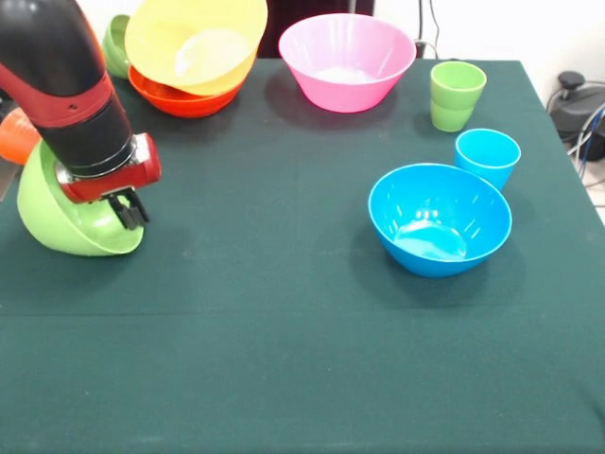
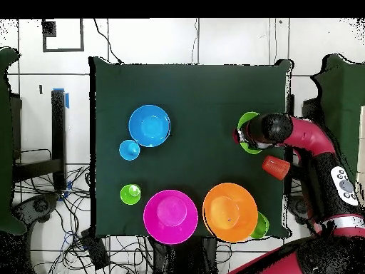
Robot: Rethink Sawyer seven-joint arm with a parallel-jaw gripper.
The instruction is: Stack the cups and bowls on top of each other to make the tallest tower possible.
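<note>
The red and black arm reaches down at the table's edge on the left of the front view, its gripper [image 1: 130,210] set against the tilted rim of a glossy lime green plastic bowl [image 1: 80,232]. The dark fingers look close together at that rim, but whether they actually pinch it I cannot tell. The bowl is tipped on its side, so this looks like a pick-up in progress.

No tower stands yet. A large orange plastic bowl [image 1: 194,43] leans inside a red-orange bowl [image 1: 180,99] at the far edge, with a small green bowl [image 1: 115,43] behind them near the corner. A large pink bowl [image 1: 345,61] sits midway along that far edge. A lime green tumbler [image 1: 457,95], a light blue tumbler [image 1: 487,156] and a blue bowl [image 1: 440,218] cluster toward the right edge. An orange cup [image 2: 275,167] lies beside the arm at the table's edge.

The next move probably calls for a secure hold on the rim, a lift clear of the dark green cloth [image 1: 284,359], then a carry to a wider bowl serving as the base.
</note>
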